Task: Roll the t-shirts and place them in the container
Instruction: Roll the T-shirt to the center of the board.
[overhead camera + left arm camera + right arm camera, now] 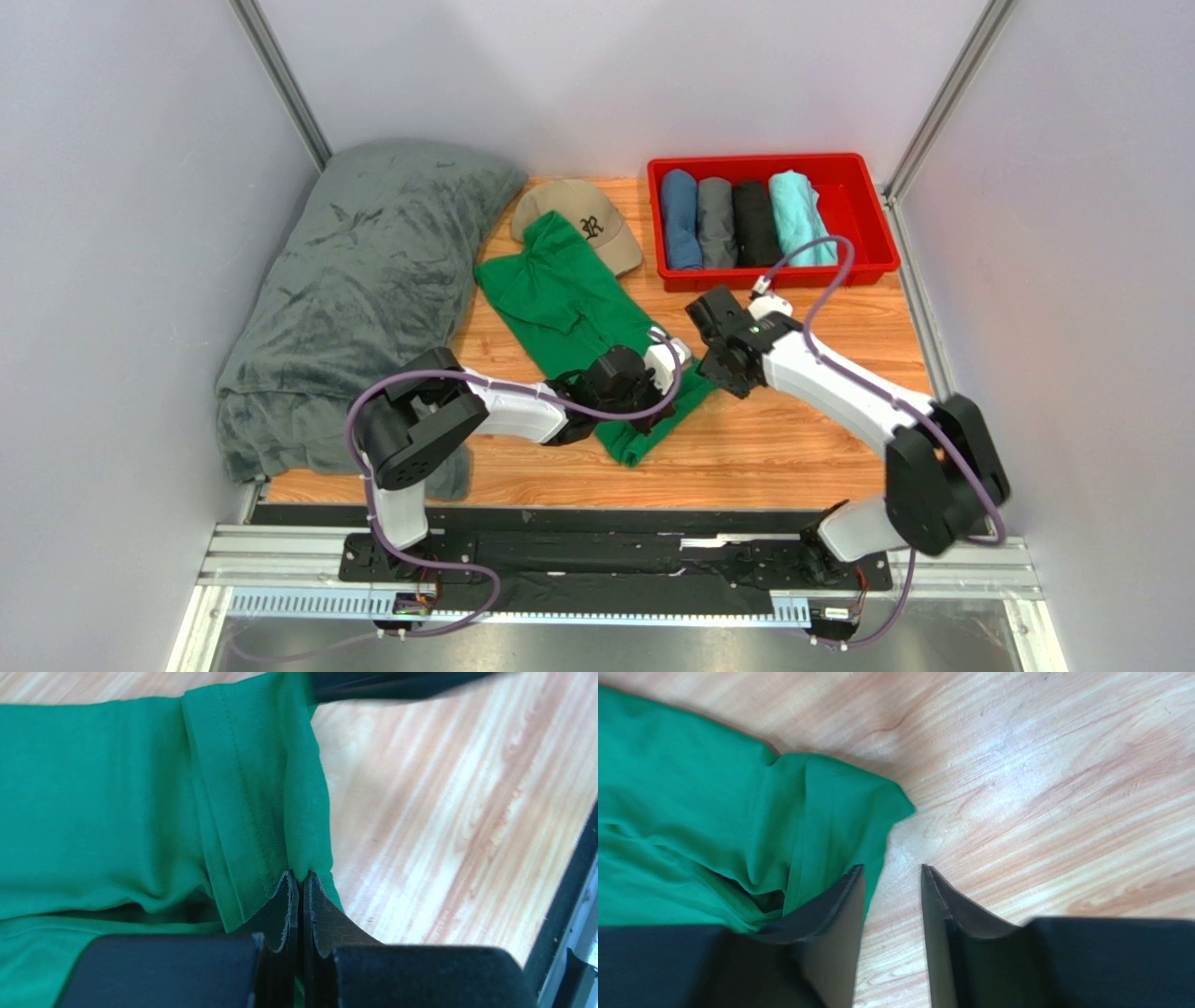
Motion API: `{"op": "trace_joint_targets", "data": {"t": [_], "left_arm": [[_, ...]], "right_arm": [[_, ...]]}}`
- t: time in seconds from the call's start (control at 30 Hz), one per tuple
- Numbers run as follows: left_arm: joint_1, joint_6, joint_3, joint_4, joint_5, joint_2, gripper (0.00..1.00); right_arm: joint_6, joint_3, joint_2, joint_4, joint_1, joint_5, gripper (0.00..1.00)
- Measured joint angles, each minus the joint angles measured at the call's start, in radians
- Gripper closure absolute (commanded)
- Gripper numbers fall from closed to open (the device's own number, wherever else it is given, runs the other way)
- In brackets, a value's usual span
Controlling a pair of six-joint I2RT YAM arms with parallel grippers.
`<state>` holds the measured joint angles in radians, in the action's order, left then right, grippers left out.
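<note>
The emerald-green t-shirt [568, 301] lies folded into a long strip on the wooden table, running from the cap toward the near edge. My left gripper [659, 367] is shut on the shirt's hemmed edge [295, 812], pinching a fold of green cloth between its fingertips [289, 889]. My right gripper [713, 361] is open and empty just right of the shirt; its left finger [840, 903] rests over the cloth's corner [829, 812], bare wood between the jaws. Rolled blue, grey, black and aqua tees [737, 217] lie in the red bin.
A red bin [870, 210] stands at the back right. A tan baseball cap [589, 217] sits behind the green shirt. A big dark grey-green blanket [351, 280] fills the left side. Grey walls enclose the table.
</note>
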<state>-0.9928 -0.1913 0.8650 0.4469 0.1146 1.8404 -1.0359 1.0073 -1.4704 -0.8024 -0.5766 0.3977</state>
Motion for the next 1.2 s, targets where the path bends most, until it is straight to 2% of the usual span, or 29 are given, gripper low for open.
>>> {"op": "trace_joint_targets", "data": {"t": [0.07, 0.2, 0.43, 0.77, 1.2], "left_arm": [[0.018, -0.017, 0.000, -0.006, 0.001, 0.000, 1.00], [0.046, -0.048, 0.000, -0.016, 0.007, -0.001, 1.00], [0.053, -0.071, 0.000, -0.026, 0.020, -0.015, 1.00], [0.053, -0.089, 0.000, -0.026, 0.061, -0.016, 1.00], [0.053, -0.093, -0.011, -0.027, 0.068, -0.043, 1.00]], "right_arm": [[-0.016, -0.073, 0.083, 0.053, -0.004, 0.012, 0.73], [-0.051, -0.205, 0.180, 0.144, -0.009, 0.025, 0.73], [-0.074, -0.328, 0.209, 0.289, -0.016, 0.039, 0.73], [-0.066, -0.359, 0.116, 0.516, -0.016, 0.039, 0.72], [-0.048, -0.330, 0.063, 0.597, -0.016, 0.026, 0.71]]}}
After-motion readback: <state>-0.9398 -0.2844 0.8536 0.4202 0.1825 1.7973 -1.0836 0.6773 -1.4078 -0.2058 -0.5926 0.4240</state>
